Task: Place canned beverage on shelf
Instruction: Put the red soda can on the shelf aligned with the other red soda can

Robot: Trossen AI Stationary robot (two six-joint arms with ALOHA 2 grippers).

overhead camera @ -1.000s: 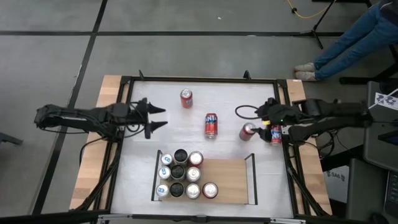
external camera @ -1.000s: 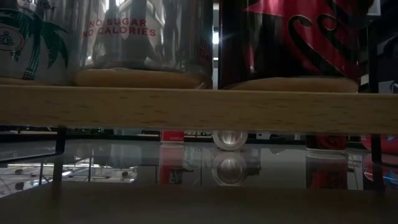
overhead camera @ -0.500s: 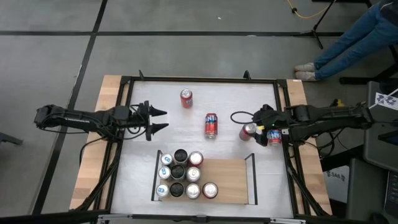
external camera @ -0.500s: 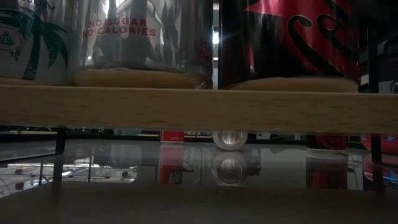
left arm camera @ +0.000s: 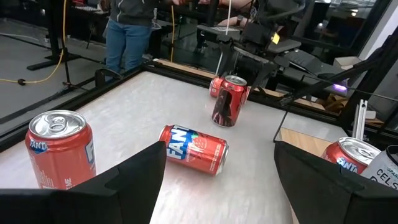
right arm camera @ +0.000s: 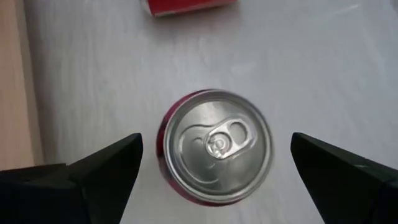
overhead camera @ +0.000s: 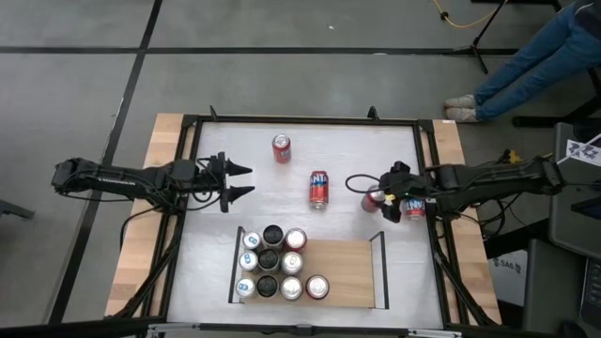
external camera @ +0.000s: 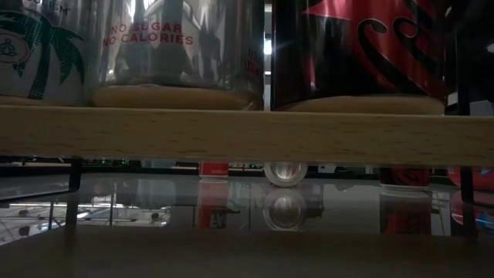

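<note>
Right hand (overhead camera: pixel 379 200) is wide open straight over the upright can (right arm camera: pixel 217 146); I'd drop down centred before squeezing, grabbing nothing yet.

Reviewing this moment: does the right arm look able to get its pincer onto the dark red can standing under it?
Probably yes. The right pincer is open directly above the dark red can, one finger on each side of its top, with nothing between them. The neighbouring can lies close but apart.

Dark red can (overhead camera: pixel 374 198) upright, apparently, beyond the half-filled wooden shelf (overhead camera: pixel 344 272).
</note>
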